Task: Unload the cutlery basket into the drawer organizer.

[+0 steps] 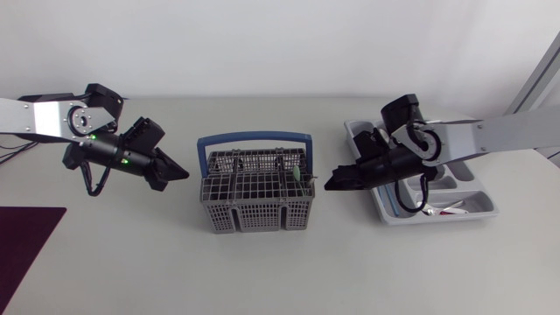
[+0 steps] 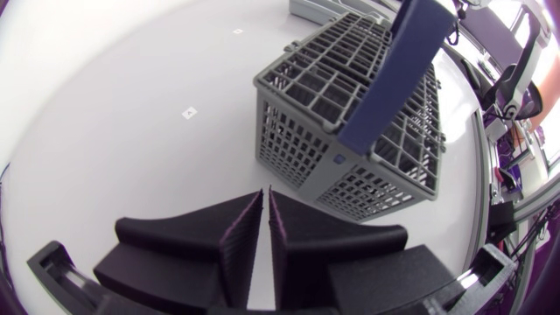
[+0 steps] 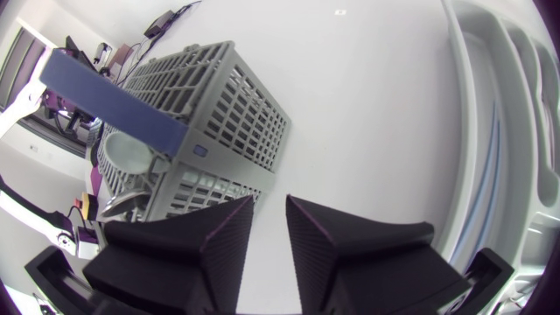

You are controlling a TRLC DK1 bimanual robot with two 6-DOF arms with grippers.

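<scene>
The table [image 1: 262, 271] spreads under both arms. The grey basket [image 1: 255, 197] with its blue handle [image 1: 254, 138] stands between the two grippers, just ahead of each one's fingertips and touching neither. The organizer [image 1: 490, 199] lies under and behind the right arm [image 1: 499, 131], beside its gripper rather than ahead of it. The left arm [image 1: 48, 118] comes in low over the table. The left gripper [image 1: 182, 172] points at one side of the basket, its fingers drawn almost together with only a thin slit between them, and it holds nothing. The right gripper [image 1: 331, 185] points at the opposite side, its fingers parted by a narrow gap, and it too is empty. A spoon [image 3: 127, 156] stands in the basket on the right gripper's side, below the handle. A few pieces [image 1: 448, 210] lie in the organizer behind the right gripper, too small to tell apart.
</scene>
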